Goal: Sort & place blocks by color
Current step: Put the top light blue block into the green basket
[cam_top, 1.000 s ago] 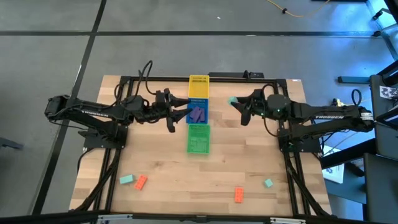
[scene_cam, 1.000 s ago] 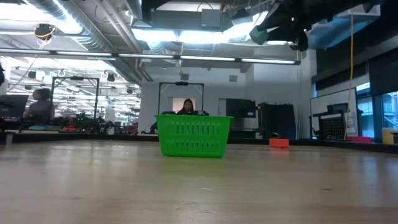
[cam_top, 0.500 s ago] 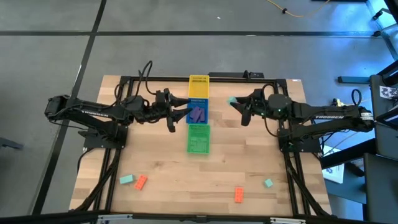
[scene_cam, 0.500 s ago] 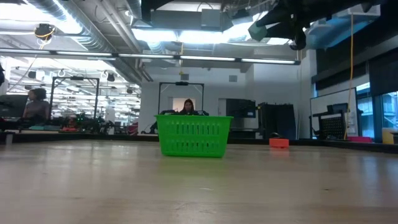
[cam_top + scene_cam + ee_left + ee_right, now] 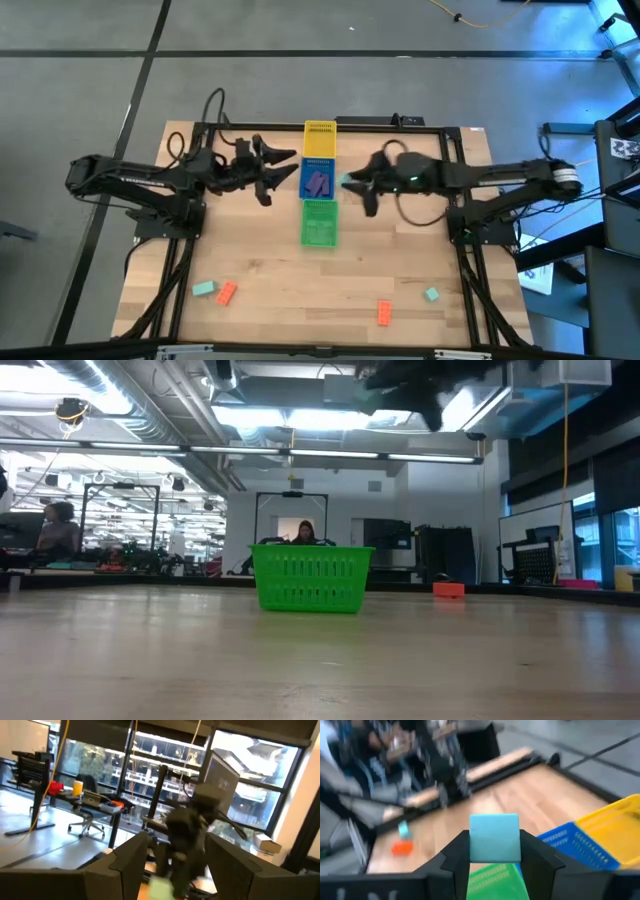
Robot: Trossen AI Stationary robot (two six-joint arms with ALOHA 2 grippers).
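My right gripper (image 5: 352,186) (image 5: 494,851) is shut on a teal block (image 5: 494,838) and hovers just right of the blue tray (image 5: 318,181), with the green tray (image 5: 492,879) below it. The blue tray holds purple blocks (image 5: 318,183). The yellow tray (image 5: 319,139) and green tray (image 5: 319,222) flank it in one row. My left gripper (image 5: 279,176) (image 5: 175,865) is open, raised left of the blue tray. On the table's near part lie a teal block (image 5: 204,289), an orange block (image 5: 227,293), another orange block (image 5: 384,313) and another teal block (image 5: 431,294). My right gripper pinches the teal block by two opposite side faces (image 5: 472,845) between its two fingers. The block is lifted clear of the table and sticks out past the fingertips, its flat face toward the wrist camera.
The three trays stand in a row down the table's middle, the green tray (image 5: 311,577) nearest the low camera. A black frame (image 5: 190,135) runs round the table. People sit in the room behind. Bare wood (image 5: 320,285) lies between the trays and the near blocks.
My right gripper has swung toward the table's left, carrying the teal block from right of the trays up to the blue tray's right side. My left gripper has drawn back toward the table's left, away from the blue tray, staying open.
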